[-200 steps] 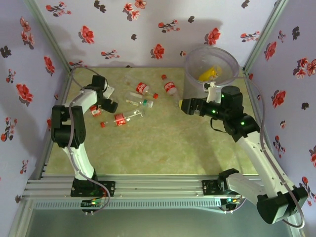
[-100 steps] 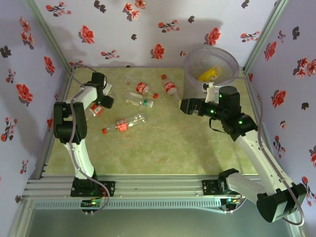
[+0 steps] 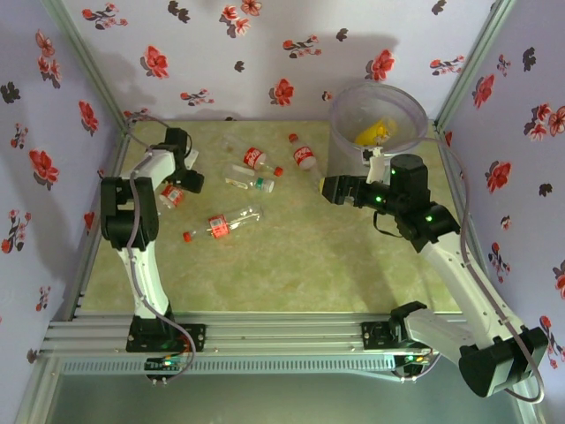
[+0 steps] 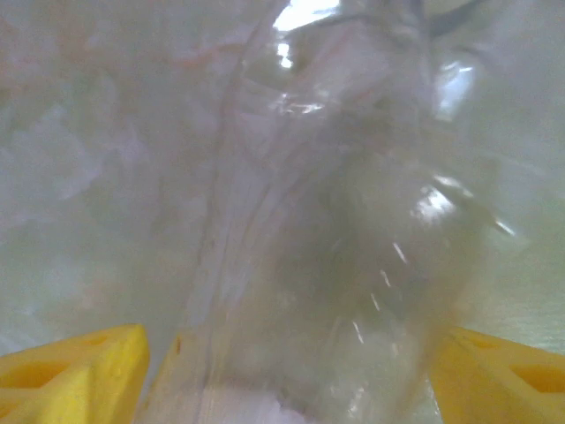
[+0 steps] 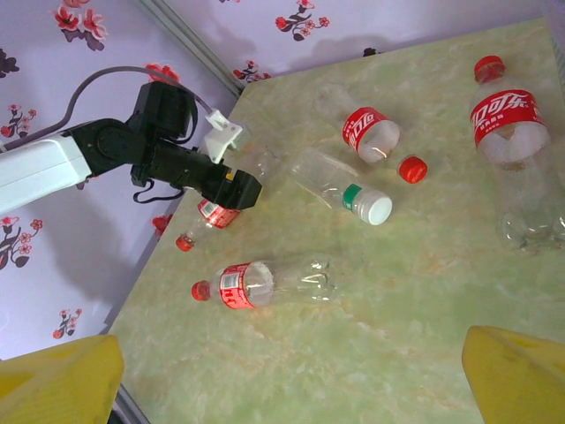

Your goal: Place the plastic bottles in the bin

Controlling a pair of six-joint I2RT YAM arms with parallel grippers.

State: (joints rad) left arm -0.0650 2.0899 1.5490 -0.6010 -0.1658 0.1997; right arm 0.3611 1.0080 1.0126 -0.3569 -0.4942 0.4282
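Note:
Between my left gripper's (image 4: pixel 291 353) yellow fingers (image 4: pixel 71 371) sits a clear crushed plastic bottle (image 4: pixel 335 265), pressed against them. From above, that gripper (image 3: pixel 183 179) is at the table's left side over a red-labelled bottle (image 3: pixel 171 196). Several more plastic bottles lie on the table: one with a red label (image 3: pixel 221 223), one with a white cap (image 3: pixel 249 179), and two red-labelled ones (image 3: pixel 254 157) (image 3: pixel 305 156). The bin (image 3: pixel 340 146) stands at the back right with a yellow bottle (image 3: pixel 371 132) inside. My right gripper (image 3: pixel 331 188) (image 5: pixel 291 380) hangs open and empty beside the bin.
Red-capped bottles lie on the green table. Flowered walls and metal frame posts (image 3: pixel 88 66) close in the left, back and right sides. The right wrist view shows the left arm (image 5: pixel 53 159) along the left wall.
The left gripper has closed in around the bottle near the left wall. The red-labelled bottle in the middle slid a little toward the front. The right arm barely moved.

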